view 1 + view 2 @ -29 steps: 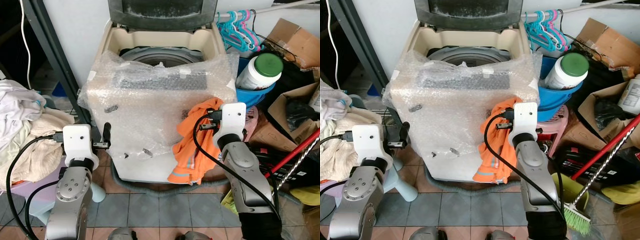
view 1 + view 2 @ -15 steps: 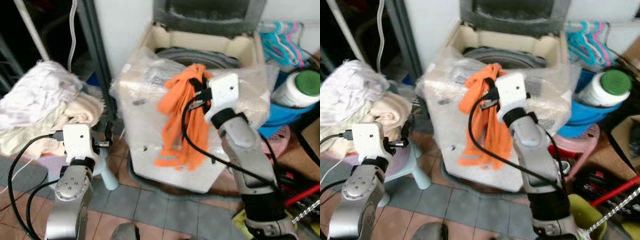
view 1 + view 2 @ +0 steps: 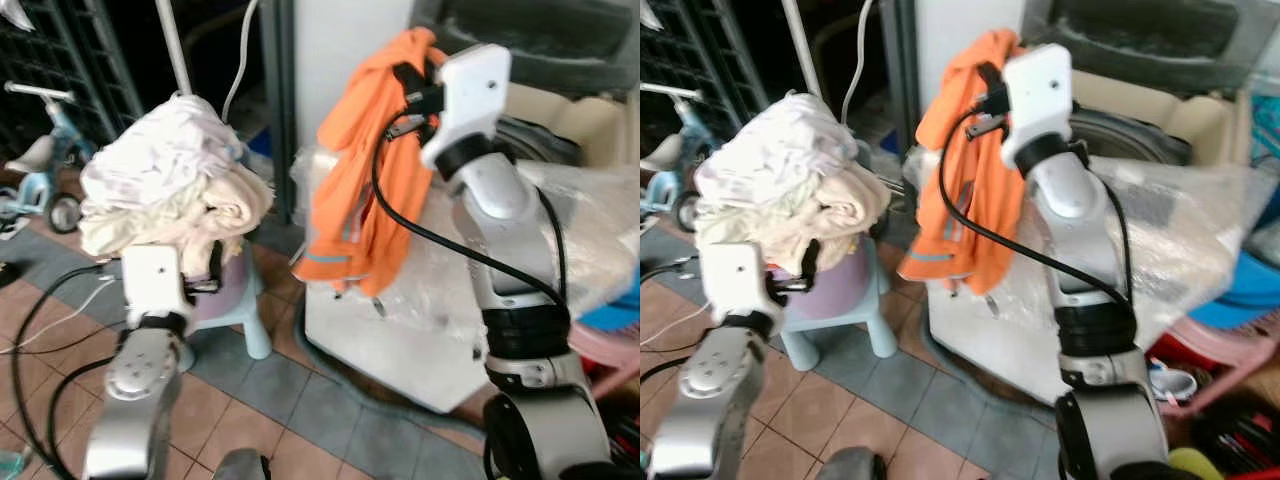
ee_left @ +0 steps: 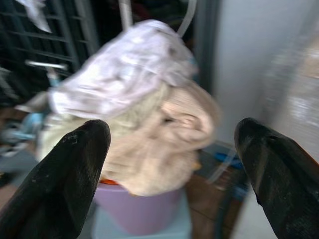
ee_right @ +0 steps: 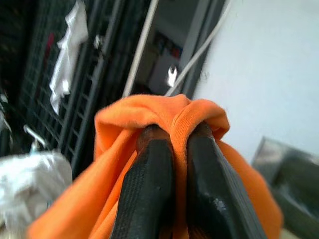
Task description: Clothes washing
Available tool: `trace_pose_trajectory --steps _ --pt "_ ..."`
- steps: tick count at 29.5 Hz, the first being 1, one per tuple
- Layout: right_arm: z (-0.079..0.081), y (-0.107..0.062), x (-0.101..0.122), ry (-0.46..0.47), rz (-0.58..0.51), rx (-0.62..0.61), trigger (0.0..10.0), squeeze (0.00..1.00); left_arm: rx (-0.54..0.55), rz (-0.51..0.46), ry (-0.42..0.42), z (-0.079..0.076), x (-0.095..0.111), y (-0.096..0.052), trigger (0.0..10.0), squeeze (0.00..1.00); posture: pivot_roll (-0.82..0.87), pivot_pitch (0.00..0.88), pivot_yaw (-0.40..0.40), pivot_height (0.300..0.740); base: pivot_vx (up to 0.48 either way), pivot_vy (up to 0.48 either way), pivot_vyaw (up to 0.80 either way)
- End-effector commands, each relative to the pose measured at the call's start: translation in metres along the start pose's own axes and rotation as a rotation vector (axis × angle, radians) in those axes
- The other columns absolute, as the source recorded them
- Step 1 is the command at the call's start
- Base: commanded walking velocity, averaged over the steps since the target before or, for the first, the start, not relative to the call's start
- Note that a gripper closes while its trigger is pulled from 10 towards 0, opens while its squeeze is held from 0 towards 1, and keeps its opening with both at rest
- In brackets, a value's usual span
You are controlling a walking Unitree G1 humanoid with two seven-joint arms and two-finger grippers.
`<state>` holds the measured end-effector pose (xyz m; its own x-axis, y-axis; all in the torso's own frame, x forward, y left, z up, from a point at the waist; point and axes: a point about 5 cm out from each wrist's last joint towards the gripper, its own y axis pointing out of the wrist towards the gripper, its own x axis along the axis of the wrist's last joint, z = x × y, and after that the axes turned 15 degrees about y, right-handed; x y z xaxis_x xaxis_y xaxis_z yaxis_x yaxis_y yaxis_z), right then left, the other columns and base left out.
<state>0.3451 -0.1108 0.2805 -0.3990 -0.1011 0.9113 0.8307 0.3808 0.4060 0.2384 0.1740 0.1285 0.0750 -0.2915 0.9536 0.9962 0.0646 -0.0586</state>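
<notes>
Tiled floor (image 3: 230,400) fronts a bubble-wrapped washing machine (image 3: 560,260); right claw (image 5: 172,149) pinches an orange garment (image 3: 365,190) aloft (left claw (image 4: 169,144) gapes wide near piled laundry (image 3: 175,175)).

No legible txt, labels, brands or nos. in any view. Frames blurred; bubble-wrapped washing machine (image 3: 430,310) panel unreadable through wrap. Orange garment (image 3: 365,190) has pale stripe, any print hidden in the folds.

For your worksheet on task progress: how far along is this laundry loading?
Done: washing machine lid open. In hand: right gripper holds an orange garment lifted beside the machine. Left: drop it in; the pile of clothes in the purple basin waits, left gripper open before it.
</notes>
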Motion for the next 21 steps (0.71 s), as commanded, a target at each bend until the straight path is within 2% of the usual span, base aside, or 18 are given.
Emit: trace_pose_trajectory --steps 1,2,4,5,8,10,12,13,14,17,19,21 --pt "-0.020 0.006 0.013 -0.022 -0.043 -0.073 10.0 0.00 -0.027 0.003 -0.011 -0.007 -0.001 0.000 10.0 0.00 0.01 0.000 -0.011 0.740 0.000 0.000 0.56" --pt "-0.022 0.007 0.014 -0.022 -0.043 -0.084 10.0 0.00 -0.028 0.003 -0.011 -0.007 -0.001 0.000 10.0 0.00 0.01 0.000 -0.011 0.740 0.000 0.000 0.56" --pt "-0.036 0.012 0.017 -0.004 -0.039 -0.176 10.0 0.00 -0.030 0.004 -0.011 -0.008 -0.001 0.000 10.0 0.00 0.01 0.000 -0.012 0.740 0.000 0.000 0.41" --pt "-0.055 0.017 0.022 -0.005 -0.033 -0.284 10.0 0.00 -0.033 0.004 -0.012 -0.009 -0.001 0.001 10.0 0.00 0.01 0.000 -0.013 0.740 0.000 0.000 0.00" --pt "-0.081 0.019 0.028 0.005 -0.035 -0.432 10.0 0.00 -0.042 0.001 -0.017 -0.010 -0.001 0.002 10.0 0.00 0.01 0.000 -0.016 0.740 0.000 0.000 0.00" --pt "-0.108 0.016 0.034 0.033 -0.037 -0.597 10.0 0.00 -0.042 0.001 -0.019 -0.010 -0.001 0.002 10.0 0.00 0.01 0.000 -0.018 0.740 0.000 0.000 0.00" --pt "-0.122 0.012 0.036 0.028 -0.036 -0.676 10.0 0.00 -0.043 0.001 -0.022 -0.011 -0.001 0.001 10.0 0.00 0.01 0.000 -0.021 0.740 0.000 0.000 0.00" --pt "-0.122 0.012 0.036 0.028 -0.036 -0.676 10.0 0.00 -0.043 0.001 -0.022 -0.011 -0.001 0.001 10.0 0.00 0.01 0.000 -0.021 0.740 0.000 0.000 0.00" --pt "-0.132 0.008 0.038 0.008 -0.041 -0.742 10.0 0.00 -0.041 0.000 -0.020 -0.011 0.000 0.002 10.0 0.00 0.01 0.000 -0.026 0.740 0.000 0.000 0.00" --pt "-0.141 0.001 0.036 -0.043 -0.036 -0.821 10.0 0.00 -0.038 0.002 -0.018 -0.011 -0.001 0.001 10.0 0.00 0.02 0.000 -0.029 0.740 0.000 0.000 0.00" --pt "-0.134 0.001 0.026 -0.067 -0.008 -0.776 10.0 0.00 -0.030 0.010 -0.011 -0.010 -0.002 0.001 10.0 0.00 0.02 0.000 -0.028 0.740 0.000 0.000 0.00" --pt "-0.123 0.000 0.006 -0.023 0.065 -0.739 10.0 0.00 -0.031 0.011 -0.012 -0.010 -0.003 0.000 10.0 0.00 0.02 0.000 -0.028 0.740 0.262 0.000 0.00"
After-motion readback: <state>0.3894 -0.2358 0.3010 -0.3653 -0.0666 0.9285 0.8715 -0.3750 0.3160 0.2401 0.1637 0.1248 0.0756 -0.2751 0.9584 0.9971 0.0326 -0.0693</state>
